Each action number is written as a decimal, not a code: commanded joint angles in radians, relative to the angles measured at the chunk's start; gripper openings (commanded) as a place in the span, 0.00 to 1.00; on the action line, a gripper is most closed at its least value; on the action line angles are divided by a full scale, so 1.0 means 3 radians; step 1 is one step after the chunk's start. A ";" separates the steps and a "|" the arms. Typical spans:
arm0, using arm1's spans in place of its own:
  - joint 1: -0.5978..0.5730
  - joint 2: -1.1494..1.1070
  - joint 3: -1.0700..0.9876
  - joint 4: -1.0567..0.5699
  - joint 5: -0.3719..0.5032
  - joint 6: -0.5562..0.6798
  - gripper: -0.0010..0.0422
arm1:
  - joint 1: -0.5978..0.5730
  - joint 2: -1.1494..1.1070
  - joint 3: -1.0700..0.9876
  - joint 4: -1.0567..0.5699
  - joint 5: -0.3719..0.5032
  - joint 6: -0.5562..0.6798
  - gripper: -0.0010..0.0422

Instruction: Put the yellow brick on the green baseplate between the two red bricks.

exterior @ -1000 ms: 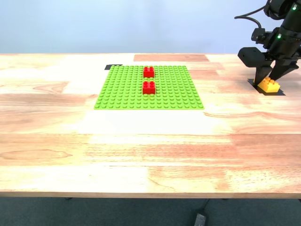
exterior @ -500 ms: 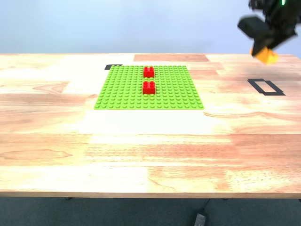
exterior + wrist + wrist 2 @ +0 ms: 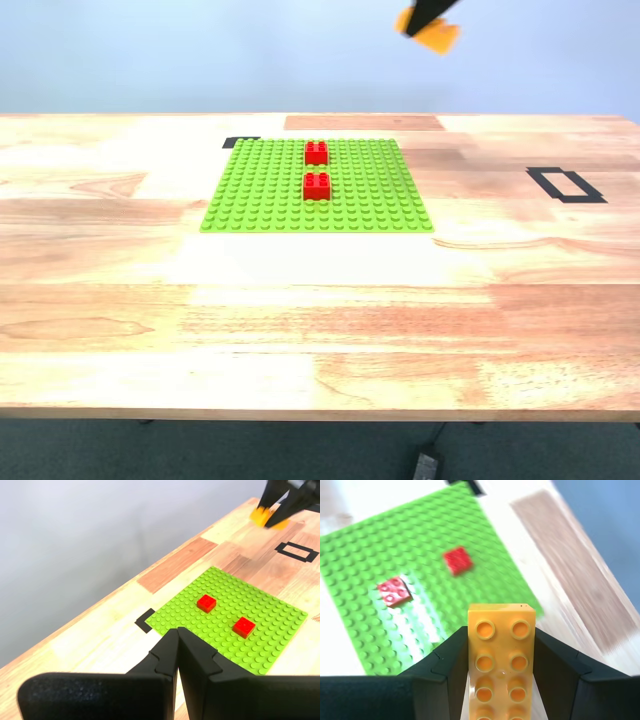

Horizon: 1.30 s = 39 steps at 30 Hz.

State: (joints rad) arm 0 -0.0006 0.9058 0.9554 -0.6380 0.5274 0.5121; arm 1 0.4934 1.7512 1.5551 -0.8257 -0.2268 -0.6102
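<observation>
The yellow brick point(image 3: 430, 31) hangs high in the air near the exterior view's top edge, above and behind the plate's far right corner. My second gripper point(image 3: 501, 639) is shut on it, studs facing the camera, with dark fingers point(image 3: 447, 672) on both long sides. The green baseplate point(image 3: 262, 192) lies flat on the table. The two red bricks point(image 3: 316, 152) point(image 3: 317, 185) stand on it in one column, a few studs apart. My first gripper point(image 3: 177, 636) is shut on nothing, well back from the baseplate point(image 3: 272, 611).
A black tape rectangle point(image 3: 566, 184) marks the wood at the exterior view's right. A black tape corner point(image 3: 240, 142) sits by the baseplate's far left corner. A darker wood patch point(image 3: 363, 122) lies behind the plate. The table's front edge runs along the exterior view's bottom.
My second gripper has lifted the yellow brick off the tape rectangle and carried it up and toward the exterior view's left. The baseplate and red bricks have not moved.
</observation>
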 commanded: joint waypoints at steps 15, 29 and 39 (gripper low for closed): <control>0.0001 -0.0034 0.0000 -0.0031 -0.0013 0.0000 0.02 | 0.0779 0.1245 0.0945 -0.0210 0.0449 -0.0594 0.02; 0.0001 -0.0117 -0.0001 -0.0024 -0.0013 0.0000 0.02 | 0.0933 0.1671 0.0959 -0.0178 0.0591 -0.0739 0.02; 0.0001 -0.0122 -0.0001 -0.0038 -0.0011 0.0000 0.02 | 0.0932 0.1663 0.0874 -0.0066 0.0429 -0.0746 0.02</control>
State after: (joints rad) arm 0 -0.0002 0.8692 0.9554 -0.6476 0.5236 0.5121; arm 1 0.7723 2.2467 1.8153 -0.8448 -0.0868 -0.8371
